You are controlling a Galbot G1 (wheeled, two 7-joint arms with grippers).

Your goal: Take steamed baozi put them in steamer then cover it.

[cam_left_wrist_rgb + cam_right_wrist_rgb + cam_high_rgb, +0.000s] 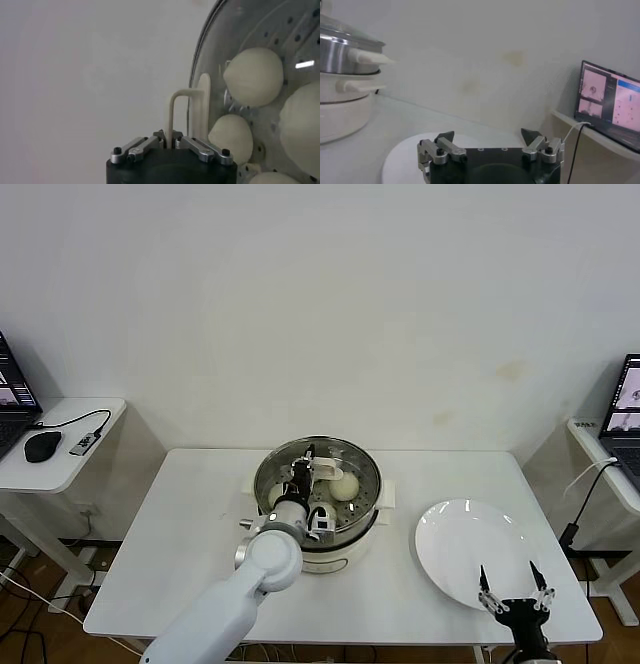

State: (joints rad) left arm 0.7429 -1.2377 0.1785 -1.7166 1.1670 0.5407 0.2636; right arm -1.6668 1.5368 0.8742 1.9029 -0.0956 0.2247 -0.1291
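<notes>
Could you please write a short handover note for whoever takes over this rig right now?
Left gripper: shut on the lid handle, over the steamer.
Right gripper: open, idle over the plate.
Baozi: in the steamer tray; the plate shows none.
Done: loading, as far as visible.
Left: the lid appears seated or nearly so; check it, then release and withdraw the left arm.

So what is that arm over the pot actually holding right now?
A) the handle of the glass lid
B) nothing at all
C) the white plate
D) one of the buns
A: in the left wrist view the left gripper is shut on the cream-white bar handle of the glass lid, with the buns seen through the glass; the white plate lies apart, by the open right gripper.
</notes>
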